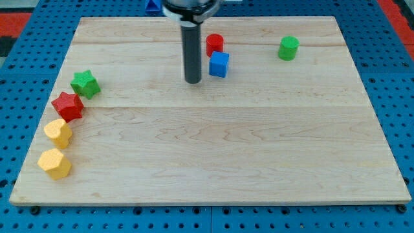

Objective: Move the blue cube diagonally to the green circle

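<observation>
The blue cube [219,65] sits near the view's top centre of the wooden board [213,155]. The green circle [288,48], a short cylinder, stands to its upper right, well apart from it. A red cylinder [215,44] stands just above the blue cube, close to it. My tip [193,81] is down on the board just left of the blue cube, slightly lower in the view, with a small gap between them.
A green star [85,84], a red star [68,106], a yellow heart-like block [58,133] and a yellow hexagon [54,163] line the board's left edge. A blue pegboard [388,77] surrounds the board.
</observation>
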`<act>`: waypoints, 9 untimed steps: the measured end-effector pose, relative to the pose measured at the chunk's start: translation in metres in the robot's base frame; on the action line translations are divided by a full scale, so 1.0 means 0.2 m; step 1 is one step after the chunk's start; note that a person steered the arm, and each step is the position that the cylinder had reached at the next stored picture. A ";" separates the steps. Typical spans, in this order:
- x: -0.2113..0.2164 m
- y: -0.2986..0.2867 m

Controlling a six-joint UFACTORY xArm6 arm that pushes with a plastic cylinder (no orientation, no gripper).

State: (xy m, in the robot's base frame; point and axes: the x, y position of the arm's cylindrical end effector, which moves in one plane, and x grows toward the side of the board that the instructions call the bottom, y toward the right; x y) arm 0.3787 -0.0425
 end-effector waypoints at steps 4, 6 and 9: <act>-0.26 0.39; -0.16 0.49; 0.03 0.67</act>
State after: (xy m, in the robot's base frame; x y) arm 0.3855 0.0918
